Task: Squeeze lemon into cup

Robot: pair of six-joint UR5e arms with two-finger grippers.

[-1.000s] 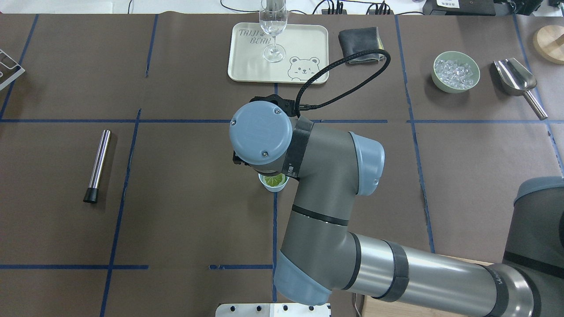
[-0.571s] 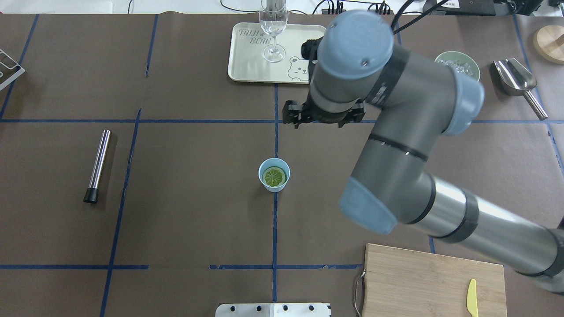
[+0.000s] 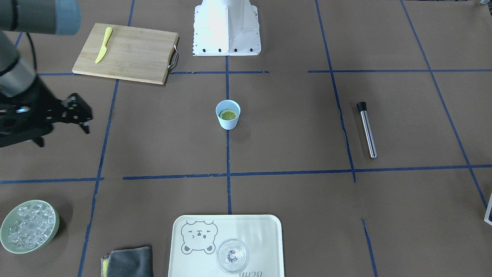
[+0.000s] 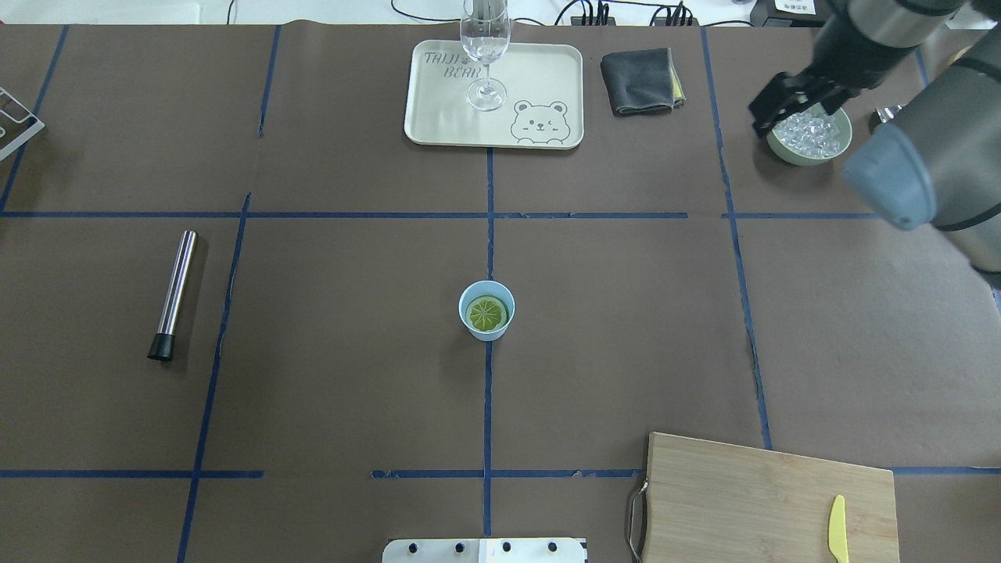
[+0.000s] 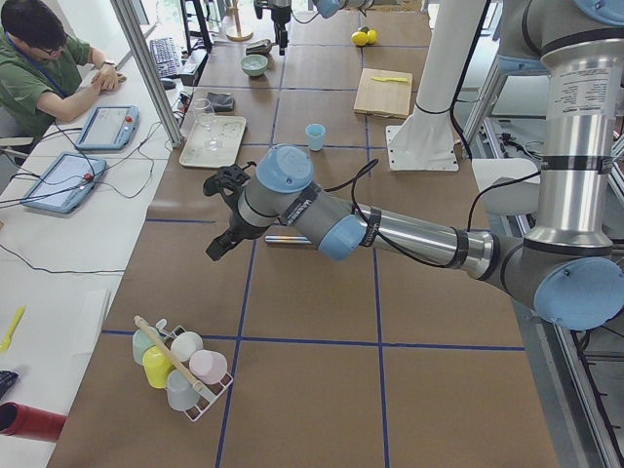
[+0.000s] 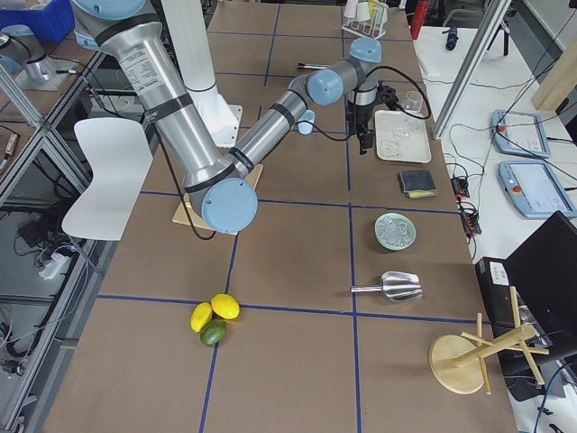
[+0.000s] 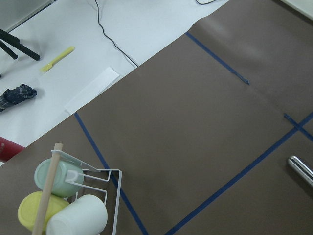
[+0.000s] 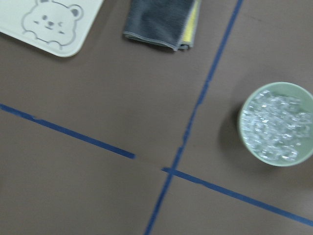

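Observation:
The light-blue cup (image 4: 486, 332) stands upright at the table's centre, on a blue tape line. The lemon slice (image 4: 486, 313) lies flat inside it, flesh up; it also shows in the front-facing view (image 3: 228, 114). My right gripper (image 4: 794, 109) is open and empty, held above the table at the far right, over the near rim of the green ice bowl and far from the cup. In the front-facing view it is at the left edge (image 3: 63, 136). My left gripper (image 5: 219, 210) shows only in the exterior left view, near a cup rack; it is open.
A steel muddler (image 4: 174, 293) lies at the left. A bear tray (image 4: 539, 78) with a wine glass (image 4: 485, 55), a grey cloth (image 4: 641, 80) and the ice bowl (image 4: 809, 137) are at the back. A cutting board (image 4: 770, 500) with a yellow knife (image 4: 837, 528) is at the front right.
My right arm has swung from right over the cup up and away to the far right, near the ice bowl. The cup with the lemon slice stays in place, now uncovered.

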